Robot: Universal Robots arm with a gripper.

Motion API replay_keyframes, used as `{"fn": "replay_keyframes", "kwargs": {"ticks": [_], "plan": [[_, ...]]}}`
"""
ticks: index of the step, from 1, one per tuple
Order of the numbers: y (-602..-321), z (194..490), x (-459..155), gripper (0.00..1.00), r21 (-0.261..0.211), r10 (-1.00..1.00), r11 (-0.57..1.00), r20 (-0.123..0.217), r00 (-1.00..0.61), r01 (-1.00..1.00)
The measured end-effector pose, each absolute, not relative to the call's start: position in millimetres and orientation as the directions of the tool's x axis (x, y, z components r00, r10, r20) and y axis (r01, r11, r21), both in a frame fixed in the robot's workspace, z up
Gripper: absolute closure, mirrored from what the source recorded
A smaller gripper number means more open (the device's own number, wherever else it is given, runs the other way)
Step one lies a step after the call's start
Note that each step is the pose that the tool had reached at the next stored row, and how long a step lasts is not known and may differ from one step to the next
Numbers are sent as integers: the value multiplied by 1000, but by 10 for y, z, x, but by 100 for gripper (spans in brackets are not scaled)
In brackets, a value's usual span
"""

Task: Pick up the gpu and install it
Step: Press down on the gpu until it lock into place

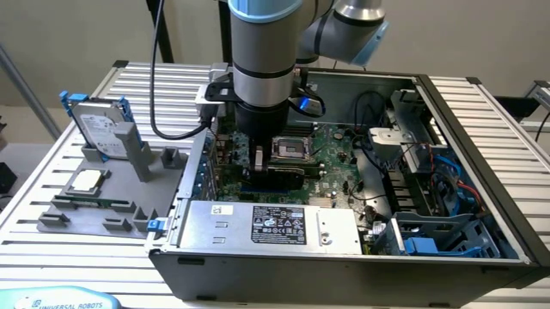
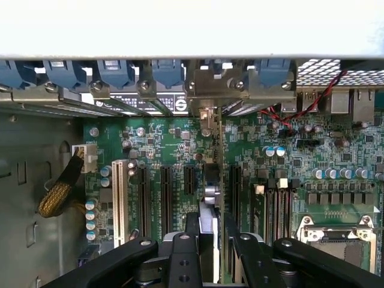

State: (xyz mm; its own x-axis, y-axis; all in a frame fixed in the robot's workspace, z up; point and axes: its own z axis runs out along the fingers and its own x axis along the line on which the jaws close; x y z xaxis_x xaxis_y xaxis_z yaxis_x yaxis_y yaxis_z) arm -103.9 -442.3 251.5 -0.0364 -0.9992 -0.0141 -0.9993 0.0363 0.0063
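The gpu (image 2: 219, 157) stands on edge over the motherboard's (image 2: 168, 144) expansion slots, in line with a black slot. Its silver end bracket (image 2: 207, 90) sits at the rear slot openings of the case. My gripper (image 2: 211, 240) is shut on the card, one black finger (image 2: 192, 234) on each face. In the exterior view the gripper (image 1: 257, 166) reaches down into the open computer case (image 1: 481, 129), and the gpu (image 1: 294, 170) shows as a dark bar just below the processor socket (image 1: 290, 149). Whether the card is pressed fully into the slot I cannot tell.
The silver power supply (image 1: 275, 225) fills the case's near side, and cables and a blue drive cage (image 1: 429, 244) are at the exterior view's right. Outside the case, a grey fixture (image 1: 103, 215) holds a hard drive with blue rails (image 1: 99, 125) and a square silver chip (image 1: 89, 182).
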Motion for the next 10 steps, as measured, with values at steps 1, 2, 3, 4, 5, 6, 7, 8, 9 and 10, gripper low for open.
{"fn": "replay_keyframes", "kwargs": {"ticks": [1, 2, 3, 4, 5, 6, 7, 8, 9, 10], "plan": [[-4423, 2515, -1040, 73, 6, -999, 36, -14, -36, -999], [-4422, 2514, -1040, 73, 6, -999, 36, -14, -36, -999], [-4422, 2513, -1041, 73, 6, -999, 36, -14, -36, -999], [-4421, 2512, -1041, 73, 6, -999, 36, -14, -36, -999], [-4421, 2511, -1041, 73, 6, -999, 36, -14, -36, -999], [-4421, 2509, -1041, 73, 6, -999, 36, -14, -36, -999], [-4421, 2508, -1041, 73, 6, -999, 36, -14, -36, -999], [-4421, 2507, -1041, 73, 6, -999, 36, -14, -36, -999], [-4421, 2506, -1041, 73, 6, -999, 36, -14, -36, -999], [-4421, 2505, -1041, 73, 6, -999, 36, -14, -36, -999]]}}
